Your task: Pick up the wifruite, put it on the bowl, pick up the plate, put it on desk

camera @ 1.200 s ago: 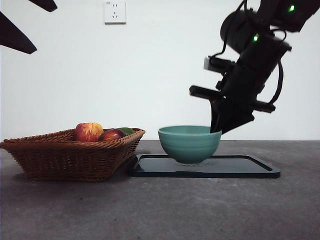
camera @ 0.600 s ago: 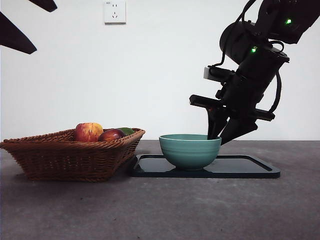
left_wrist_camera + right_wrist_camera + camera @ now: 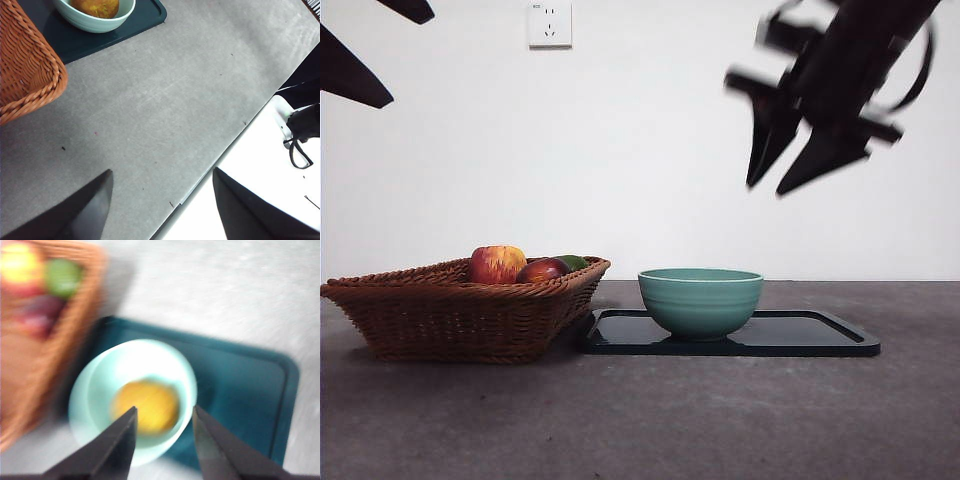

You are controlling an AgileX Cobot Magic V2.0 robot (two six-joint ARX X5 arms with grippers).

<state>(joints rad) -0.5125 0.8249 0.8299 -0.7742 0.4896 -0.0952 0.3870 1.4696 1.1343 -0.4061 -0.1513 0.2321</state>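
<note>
The tan-brown wifruite (image 3: 146, 406) lies inside the teal bowl (image 3: 700, 300), where both wrist views show it (image 3: 97, 6). The front view hides it behind the bowl's wall. The bowl stands on the dark plate (image 3: 800, 335), a flat tray resting on the grey desk (image 3: 640, 420). My right gripper (image 3: 767, 188) hangs high above the bowl's right side, blurred, open and holding nothing (image 3: 164, 410). My left gripper (image 3: 161, 172) is open over the desk's near edge, away from the bowl.
A wicker basket (image 3: 450, 310) stands left of the plate and touches its corner. It holds a red-and-yellow apple (image 3: 497, 263), a dark red fruit (image 3: 542, 270) and a green one (image 3: 575, 262). The waiting arm shows as black tips (image 3: 350, 70) at top left.
The bowl settled lower onto the plate. The right gripper then rose from the bowl's right rim to well above it, empty. The left arm has not moved.
</note>
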